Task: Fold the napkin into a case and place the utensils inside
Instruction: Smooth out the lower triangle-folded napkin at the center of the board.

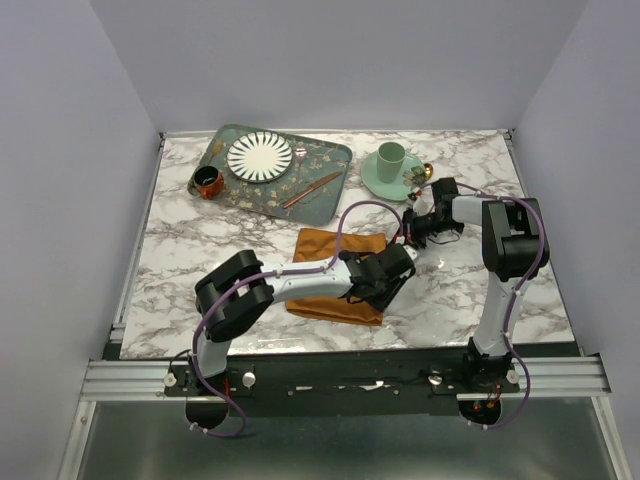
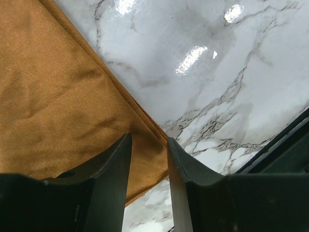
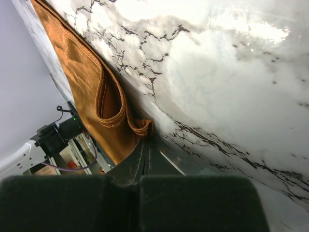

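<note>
- **Napkin.** A soft rust-orange cloth napkin [image 1: 325, 250] is shown folded into a layered rectangle. It lies flat near the middle of the white, grey-veined marble worktop [image 1: 200, 240]. Its centre is covered by the left arm in the top view, so its proportions cannot be judged fairly.
- **Governing relation.** The napkin's right-hand edge runs from far to near, and one arm is stationed at each end of it. The near right corner is met by the left fingers [image 2: 116, 169] and the far right corner by the right fingers [image 3: 137, 162].
- **Left fingers.** These are held apart, astride the doubled hem close to the corner. Cloth spreads to one side and bare marble to the other. Nothing is clamped yet.
- **Right fingers.** These are pressed together, with their tips against the curled far corner, where the stacked layers gape into a small pocket. Whether a layer is nipped between the tips cannot be told.
- **Cloth.** A fine ribbed weave, a stitched hem and faint creases are visible, so limp, sagging handling is to be expected.
- **Utensils.** One slim copper-coloured piece of cutlery [image 1: 312, 190] is seen on the patterned green tray [image 1: 330, 165], well apart from the napkin. Nothing has been placed in the cloth.
- **Stage.** The folding is judged unfinished. A closing of the left fingers on the hem would be required first.
</note>
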{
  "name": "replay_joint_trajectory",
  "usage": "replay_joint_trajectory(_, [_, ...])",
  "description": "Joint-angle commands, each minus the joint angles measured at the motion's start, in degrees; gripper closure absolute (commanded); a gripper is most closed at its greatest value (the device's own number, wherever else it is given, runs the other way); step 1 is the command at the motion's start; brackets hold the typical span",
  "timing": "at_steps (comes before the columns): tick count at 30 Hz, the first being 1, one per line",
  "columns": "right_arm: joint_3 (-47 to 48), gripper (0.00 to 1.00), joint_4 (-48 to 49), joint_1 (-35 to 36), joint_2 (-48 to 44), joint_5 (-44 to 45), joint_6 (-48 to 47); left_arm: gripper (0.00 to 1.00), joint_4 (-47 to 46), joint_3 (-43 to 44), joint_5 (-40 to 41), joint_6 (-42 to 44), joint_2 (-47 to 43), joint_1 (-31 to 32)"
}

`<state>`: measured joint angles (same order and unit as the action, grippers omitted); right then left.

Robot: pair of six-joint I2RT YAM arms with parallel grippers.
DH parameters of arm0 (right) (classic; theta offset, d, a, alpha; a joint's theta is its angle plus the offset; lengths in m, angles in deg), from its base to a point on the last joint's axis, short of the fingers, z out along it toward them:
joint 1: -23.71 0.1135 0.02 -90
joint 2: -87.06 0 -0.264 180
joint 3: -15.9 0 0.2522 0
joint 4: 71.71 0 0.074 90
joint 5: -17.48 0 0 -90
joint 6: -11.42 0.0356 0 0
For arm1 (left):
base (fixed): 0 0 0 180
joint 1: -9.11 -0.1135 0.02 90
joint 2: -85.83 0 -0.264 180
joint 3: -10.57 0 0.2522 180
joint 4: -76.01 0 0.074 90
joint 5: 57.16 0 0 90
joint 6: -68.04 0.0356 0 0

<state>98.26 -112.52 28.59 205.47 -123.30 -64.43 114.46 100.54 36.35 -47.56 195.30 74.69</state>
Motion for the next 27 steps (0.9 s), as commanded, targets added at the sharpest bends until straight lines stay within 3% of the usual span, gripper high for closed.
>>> replay_joint_trajectory(1, [-0.92, 0.99, 1.56, 0.30, 0.42, 3.59, -0.27, 0.55, 0.89, 0.61, 1.59, -0.76, 0.92, 0.95])
replay_joint_trajectory(17, [-1.54, 0.99, 1.65, 0.30, 0.16, 4.03, -0.44, 0.63, 0.71, 0.00, -0.17, -1.03, 1.62, 1.48])
replay_joint_trajectory(27, [-1.71, 0.99, 1.73, 0.30, -0.02, 4.29, -0.44, 0.78, 0.63, 0.00, -0.61, -0.94, 1.53, 2.27])
